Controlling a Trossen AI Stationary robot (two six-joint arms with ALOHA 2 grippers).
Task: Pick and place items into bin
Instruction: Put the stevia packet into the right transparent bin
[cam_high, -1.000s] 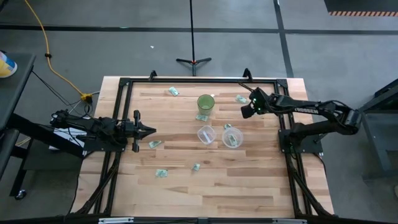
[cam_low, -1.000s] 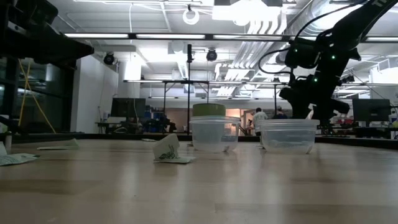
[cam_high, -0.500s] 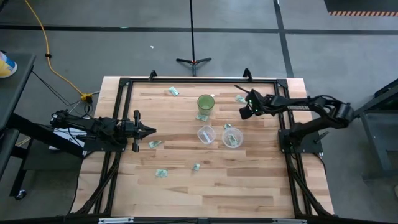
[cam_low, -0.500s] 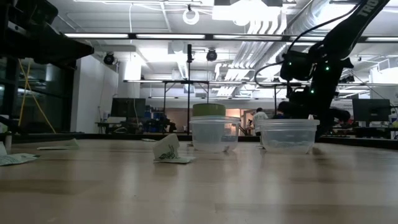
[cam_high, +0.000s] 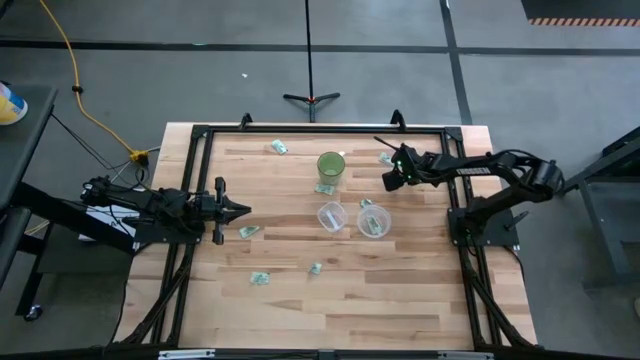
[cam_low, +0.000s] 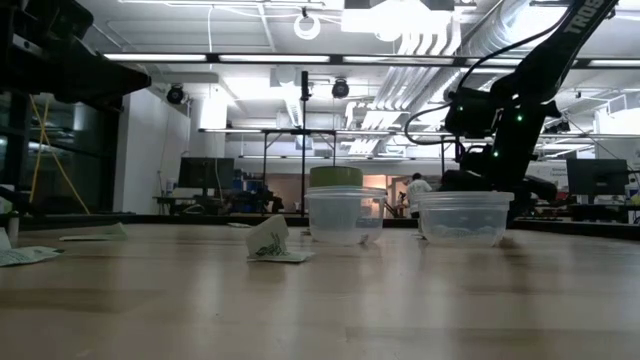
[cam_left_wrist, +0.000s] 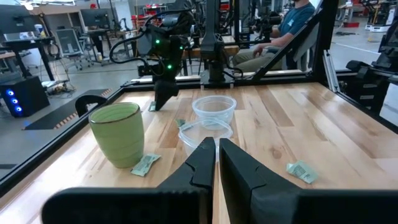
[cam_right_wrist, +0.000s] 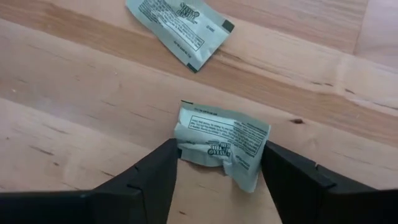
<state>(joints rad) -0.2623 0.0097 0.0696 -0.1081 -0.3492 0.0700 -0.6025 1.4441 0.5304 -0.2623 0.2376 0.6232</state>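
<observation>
Several small pale green-and-white packets lie flat on the wooden table: one near the far edge, one beside the green cup, others toward the near left. My right gripper is open and points down by the far right part of the table. Its fingers stand at the two ends of a crumpled packet; a second packet lies just beyond. My left gripper is shut and hovers at the table's left side. My right gripper comes at the crumpled packet from above, with one finger at its one end and the other finger at the opposite end. The packet lies on the table. Whether the fingers touch it, I cannot tell.
A green cup stands left of the right gripper. Two clear plastic containers stand at mid-table, the right one with a packet inside. A black frame runs around the table. A person sits beyond the right edge.
My right gripper has moved down and a little toward the table's left and far edge, settling over the crumpled packet. The left arm has kept still.
</observation>
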